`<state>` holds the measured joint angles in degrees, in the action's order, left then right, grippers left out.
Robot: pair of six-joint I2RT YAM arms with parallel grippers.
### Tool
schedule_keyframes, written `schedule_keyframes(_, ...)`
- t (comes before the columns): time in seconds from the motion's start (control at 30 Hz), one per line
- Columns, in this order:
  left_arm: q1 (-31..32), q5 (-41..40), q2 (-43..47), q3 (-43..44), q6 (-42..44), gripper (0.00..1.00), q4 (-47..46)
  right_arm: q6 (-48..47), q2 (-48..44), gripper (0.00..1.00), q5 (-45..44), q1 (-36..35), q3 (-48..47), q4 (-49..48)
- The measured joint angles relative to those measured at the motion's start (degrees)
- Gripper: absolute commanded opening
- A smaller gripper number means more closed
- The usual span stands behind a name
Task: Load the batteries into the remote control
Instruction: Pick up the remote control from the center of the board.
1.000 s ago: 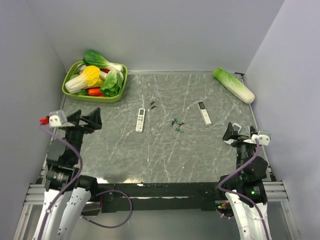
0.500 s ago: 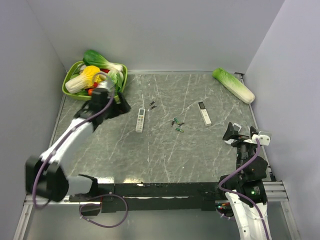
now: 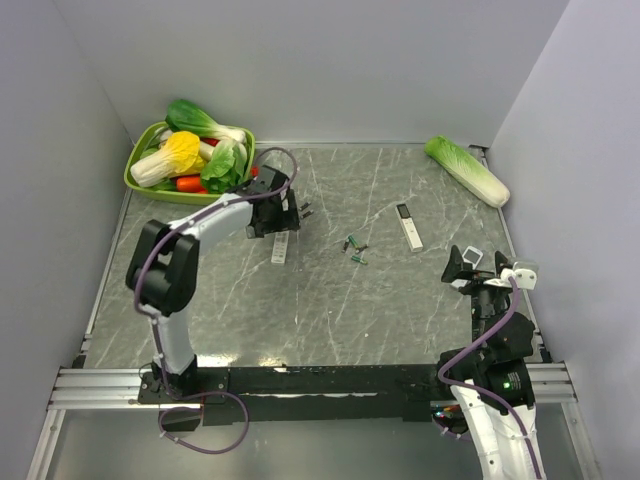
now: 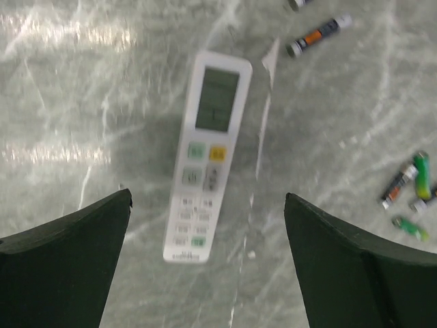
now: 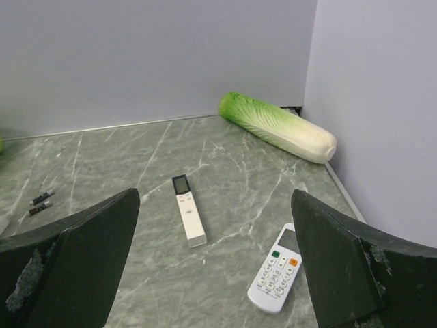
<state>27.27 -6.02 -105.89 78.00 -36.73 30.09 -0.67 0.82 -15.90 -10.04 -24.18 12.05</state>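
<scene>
The slim white remote control [image 3: 409, 226] lies face up on the grey marble table [image 3: 330, 310], right of centre, with its small dark window at the far end and neither arm touching it. The batteries [image 3: 354, 248], tiny green cylinders, lie in a loose cluster to its left, near it but apart. They sit roughly between it and a wider white remote with a display [image 4: 203, 157].

Your left gripper [image 4: 207, 198] hangs over that wider remote, the task's one. Its jaws stand wide apart, one finger on either side of the button end, holding nothing. You cannot tell from these views whether the tips touch the table. The dark cells [image 4: 317, 35], one showing an orange band, lie just beyond the display end.

Your right gripper [image 5: 215, 198] is at the table's near right side, jaws spread fully and empty, with the slim remote ahead of it. A buttoned white remote [image 5: 276, 270] lies close in front of it, toward the right wall.

A long napa cabbage [image 3: 467, 170] lies at the far right, by the side wall. In the far left corner, a green basket [image 3: 130, 168] holds leafy greens, a yellow vegetable and something red.
</scene>
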Motion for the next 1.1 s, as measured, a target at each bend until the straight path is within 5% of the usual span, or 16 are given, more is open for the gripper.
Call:
schedule_keyframes(0.5, 0.6, -7.5, -15.4, 13.1, 2.2, 0.54, 7.6, 0.0, 0.0, 1.0, 0.7, -0.3, 0.0, 0.1)
schedule_keyframes(0.83, 0.8, -7.1, -16.5, 14.4, 3.6, 0.08, 8.0, 0.0, 0.0, 1.0, 1.1, -0.3, 0.0, 0.2)
schedule_keyframes(1.1, 0.9, -1.1, -7.3, 2.1, 3.5, 0.01, 2.2, 3.8, 0.0, 1.0, 4.7, -0.3, -1.6, 2.3)
